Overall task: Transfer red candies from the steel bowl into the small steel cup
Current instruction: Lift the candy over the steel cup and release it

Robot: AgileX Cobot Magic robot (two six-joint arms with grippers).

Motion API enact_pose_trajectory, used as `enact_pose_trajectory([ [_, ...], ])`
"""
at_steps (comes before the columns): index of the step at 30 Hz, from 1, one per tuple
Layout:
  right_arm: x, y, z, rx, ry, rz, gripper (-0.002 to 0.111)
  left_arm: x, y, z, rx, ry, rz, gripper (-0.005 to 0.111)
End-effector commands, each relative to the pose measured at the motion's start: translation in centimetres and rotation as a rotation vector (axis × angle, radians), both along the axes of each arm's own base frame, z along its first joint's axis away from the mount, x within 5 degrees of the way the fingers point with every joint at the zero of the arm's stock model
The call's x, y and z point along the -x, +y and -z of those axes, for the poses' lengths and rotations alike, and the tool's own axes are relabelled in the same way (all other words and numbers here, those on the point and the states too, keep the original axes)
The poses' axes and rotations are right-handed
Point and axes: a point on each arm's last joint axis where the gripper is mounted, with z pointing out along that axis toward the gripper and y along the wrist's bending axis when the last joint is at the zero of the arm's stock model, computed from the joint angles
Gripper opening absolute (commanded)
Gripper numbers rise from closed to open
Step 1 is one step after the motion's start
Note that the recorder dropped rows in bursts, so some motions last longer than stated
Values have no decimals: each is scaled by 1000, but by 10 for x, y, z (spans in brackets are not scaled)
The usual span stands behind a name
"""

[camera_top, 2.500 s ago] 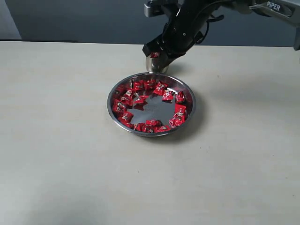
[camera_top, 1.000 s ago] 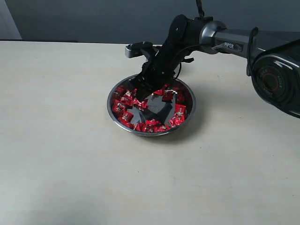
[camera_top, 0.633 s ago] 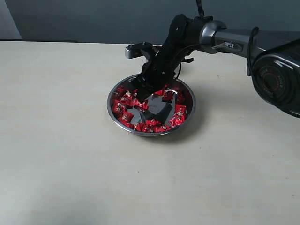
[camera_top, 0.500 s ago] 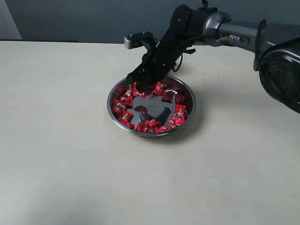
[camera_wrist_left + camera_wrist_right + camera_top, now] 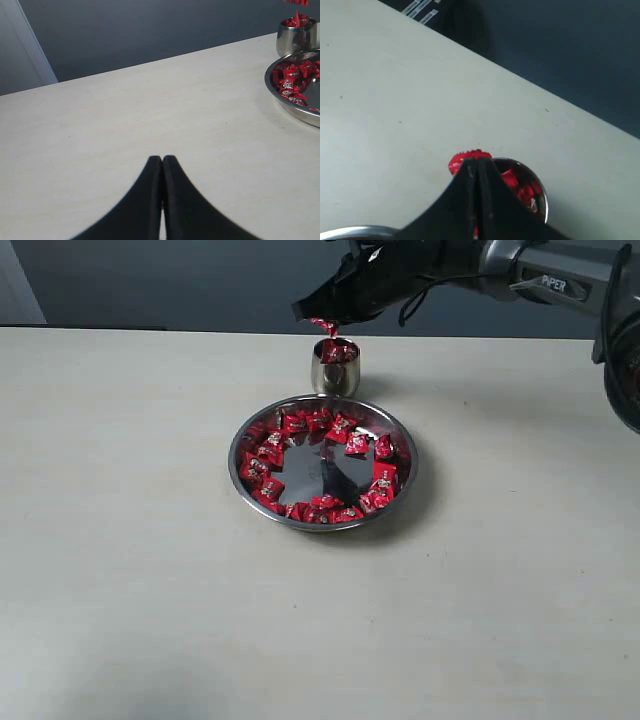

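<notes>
While left jaws sit closed, right jaws pinch a crinkly red candy [image 5: 322, 327] above the shiny cylindrical cup [image 5: 335, 370].

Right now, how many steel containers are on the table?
2. The bowl sits mid-table with candies ringing it; the cup stands just beyond its far rim, also holding candies. None seems hidden.

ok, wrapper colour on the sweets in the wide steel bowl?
Small crinkled candies: shiny red, small white markings. Exterior view shows it best.
</notes>
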Motion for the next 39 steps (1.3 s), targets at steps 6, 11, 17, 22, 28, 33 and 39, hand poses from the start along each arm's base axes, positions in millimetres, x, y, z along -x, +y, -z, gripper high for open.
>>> enact_pose_trajectory([
  [6,-12,-7,15,80,-94,14,-1,0,0,-1,3,-12,0,0],
  [11,-17,-17,15,82,-102,36,-1,0,0,-1,3,-12,0,0],
  [17,-18,-22,19,68,-68,50,-1,0,0,-1,3,-12,0,0],
  [22,-19,-21,38,62,-30,55,-1,0,0,-1,3,-12,0,0],
  [28,-20,-20,43,48,-13,62,-1,0,0,-1,3,-12,0,0],
  [33,-21,-19,41,10,-17,82,-1,0,0,-1,3,-12,0,0],
  [39,-20,-19,42,10,-2,77,20,0,0,-1,3,-12,0,0],
])
